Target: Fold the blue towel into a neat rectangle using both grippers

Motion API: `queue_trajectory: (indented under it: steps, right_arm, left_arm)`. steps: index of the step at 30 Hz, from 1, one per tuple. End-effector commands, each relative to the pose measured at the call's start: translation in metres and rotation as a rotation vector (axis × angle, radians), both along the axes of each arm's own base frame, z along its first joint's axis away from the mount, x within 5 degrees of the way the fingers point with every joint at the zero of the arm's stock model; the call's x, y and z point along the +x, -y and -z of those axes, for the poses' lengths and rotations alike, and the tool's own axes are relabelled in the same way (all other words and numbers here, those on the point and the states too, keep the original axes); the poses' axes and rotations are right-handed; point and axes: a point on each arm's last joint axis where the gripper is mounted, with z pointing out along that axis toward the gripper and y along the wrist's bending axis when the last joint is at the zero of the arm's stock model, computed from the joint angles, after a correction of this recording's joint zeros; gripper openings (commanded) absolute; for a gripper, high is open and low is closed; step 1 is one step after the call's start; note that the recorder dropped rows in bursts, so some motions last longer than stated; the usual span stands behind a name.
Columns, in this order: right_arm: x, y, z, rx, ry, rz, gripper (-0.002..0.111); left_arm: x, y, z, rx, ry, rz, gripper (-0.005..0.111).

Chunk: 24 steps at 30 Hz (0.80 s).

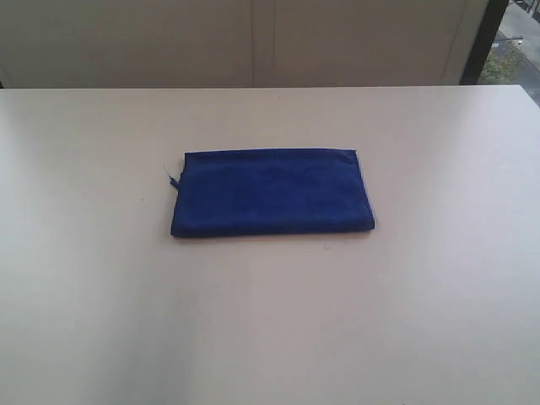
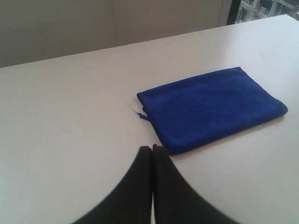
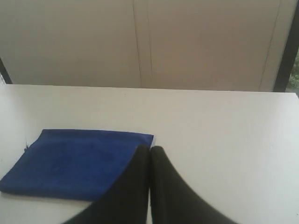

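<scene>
The blue towel (image 1: 272,192) lies folded into a flat rectangle in the middle of the white table (image 1: 270,321), with a small tag or thread at its left edge. Neither arm shows in the exterior view. In the left wrist view my left gripper (image 2: 152,148) is shut with nothing between its fingers, held above the table just short of the blue towel (image 2: 212,106). My right gripper (image 3: 150,148) is also shut and empty in the right wrist view, and it partly hides a corner of the blue towel (image 3: 70,161).
A pale wall with a vertical seam (image 1: 263,42) runs behind the table's far edge. A dark window frame (image 1: 485,38) stands at the far right corner.
</scene>
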Motion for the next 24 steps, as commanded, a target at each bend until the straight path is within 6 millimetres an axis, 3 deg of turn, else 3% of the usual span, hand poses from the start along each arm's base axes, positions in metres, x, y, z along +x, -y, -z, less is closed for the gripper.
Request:
queue_trajectory:
  steps: [1,7,24]
  right_arm:
    - [0.007,0.003,0.022,-0.003,0.065,0.030,0.000]
    - [0.011,0.004,0.047,-0.004,0.058,0.041,0.000]
    - [0.010,0.003,0.051,-0.005,0.016,0.036,0.000]
  left_arm:
    - [0.007,-0.003,0.022,-0.014,0.032,-0.053,0.000]
    - [0.009,-0.005,0.047,-0.007,0.005,-0.081,0.000]
    - [0.008,-0.005,0.048,-0.002,-0.005,-0.075,0.000]
